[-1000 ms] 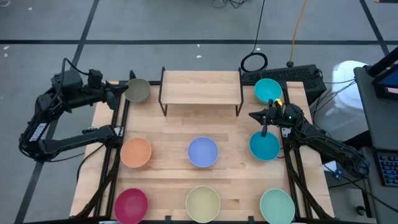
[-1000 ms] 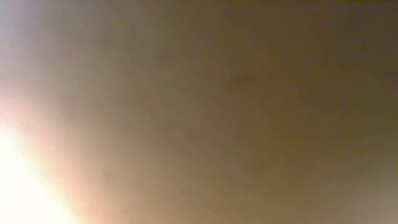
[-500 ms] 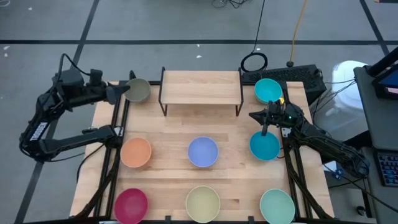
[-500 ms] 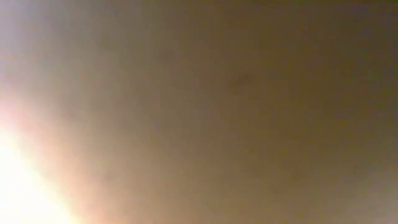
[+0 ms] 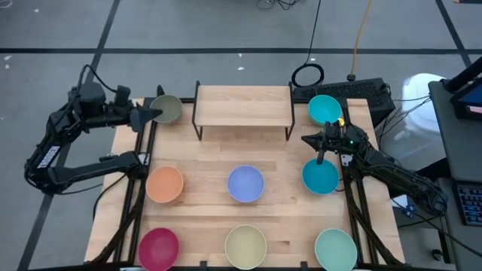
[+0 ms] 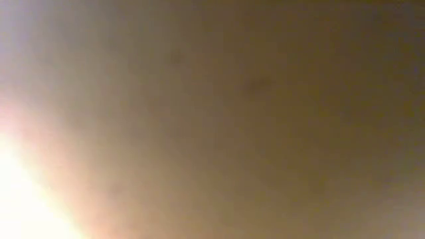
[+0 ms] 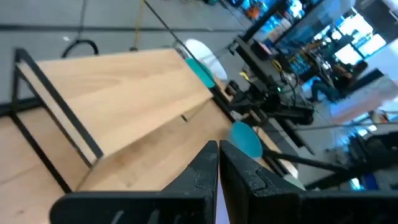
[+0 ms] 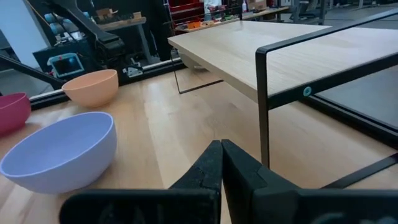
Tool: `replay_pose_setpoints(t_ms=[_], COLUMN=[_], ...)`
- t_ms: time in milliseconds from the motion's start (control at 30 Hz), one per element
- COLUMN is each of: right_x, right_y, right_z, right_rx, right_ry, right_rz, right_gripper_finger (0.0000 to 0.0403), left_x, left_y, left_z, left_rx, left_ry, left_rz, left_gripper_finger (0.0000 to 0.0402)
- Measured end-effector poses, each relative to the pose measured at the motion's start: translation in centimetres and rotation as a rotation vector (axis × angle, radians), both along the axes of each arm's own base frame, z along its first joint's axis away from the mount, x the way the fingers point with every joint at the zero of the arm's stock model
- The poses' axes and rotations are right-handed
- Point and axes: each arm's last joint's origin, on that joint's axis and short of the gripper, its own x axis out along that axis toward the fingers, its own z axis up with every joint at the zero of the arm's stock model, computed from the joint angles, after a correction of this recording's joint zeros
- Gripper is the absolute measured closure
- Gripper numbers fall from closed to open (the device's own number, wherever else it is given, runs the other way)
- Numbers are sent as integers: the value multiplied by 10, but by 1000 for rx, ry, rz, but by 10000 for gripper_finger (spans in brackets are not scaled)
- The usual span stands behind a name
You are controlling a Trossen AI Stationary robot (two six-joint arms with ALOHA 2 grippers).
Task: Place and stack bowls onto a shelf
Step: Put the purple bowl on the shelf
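The shelf [image 5: 243, 105] stands at the table's far middle with nothing on its light wood board. An olive-grey bowl [image 5: 169, 110] rests on its base left of the shelf. My left gripper [image 5: 154, 114] is shut and hovers over that bowl's left rim; the left wrist view shows its shut fingers [image 7: 217, 158] and the shelf [image 7: 124, 87]. Two cyan bowls [image 5: 325, 109] [image 5: 320, 178] sit at the right. Between them my right gripper [image 5: 307, 140] is shut and level, pointing at the shelf's leg [image 8: 262, 106].
Orange [image 5: 165, 184] and periwinkle [image 5: 245, 184] bowls sit in the middle row. Magenta [image 5: 158, 248], pale yellow [image 5: 245, 246] and mint green [image 5: 336, 248] bowls line the near edge. Something close blocks the low view. A black cable coil [image 5: 307, 74] lies behind the shelf.
My left gripper has rolled a little about its own axis and its tip has edged slightly toward the olive-grey bowl. The bowls and the shelf have stayed where they were.
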Motion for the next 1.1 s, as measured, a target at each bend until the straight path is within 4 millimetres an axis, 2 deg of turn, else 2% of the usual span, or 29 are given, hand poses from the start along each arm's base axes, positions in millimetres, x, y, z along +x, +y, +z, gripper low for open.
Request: replay_pose_setpoints(t_ms=[200,367,467,533,633,967,1100], right_x=[0,1,1,1,1,0,0], right_y=[0,-1,-1,-1,0,0,0], right_z=[4,15,20,22,23,26,27], right_rx=[-34,-103,-132,-148,-155,-143,-150], right_ry=[-35,-122,-164,-184,-193,-227,-235], right_rz=[1,1,1,0,1,-3,-3], right_gripper_finger=[403,403,403,403,403,376,356], left_x=[4,10,16,21,32,71,84], left_y=[-4,-4,-2,-2,0,9,11], left_z=[0,-4,-11,-18,-29,-45,-51], left_rx=[125,273,297,270,141,-107,-157], left_ry=[15,94,189,270,366,448,485], left_rz=[-246,-321,-346,-375,-407,-430,-435], left_gripper_finger=[382,382,383,383,382,380,363])
